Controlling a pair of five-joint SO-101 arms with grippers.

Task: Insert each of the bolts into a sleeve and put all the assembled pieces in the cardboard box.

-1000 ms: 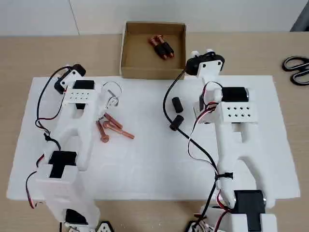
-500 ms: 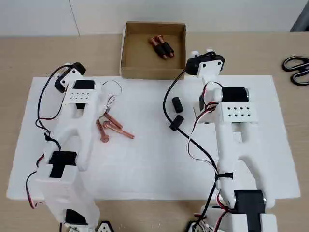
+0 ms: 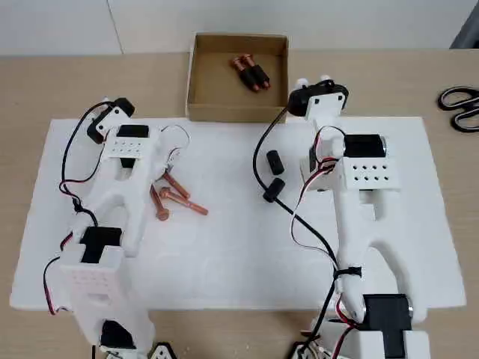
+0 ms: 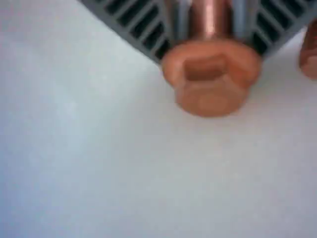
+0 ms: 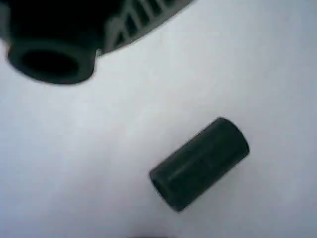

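The copper hex-head bolt (image 4: 210, 79) in the left fingers (image 4: 133, 29) and black tubular sleeve (image 5: 49, 57) in the right fingers (image 5: 143, 17) are both blurred and edge-cropped. At three o'clock, black-handled scissors (image 3: 462, 109) are cut off.

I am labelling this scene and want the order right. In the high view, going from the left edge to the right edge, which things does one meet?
Left arm → copper bolts → two black sleeves → right arm → scissors. The cardboard box is left out: it overlaps the bolts and sleeves sideways.
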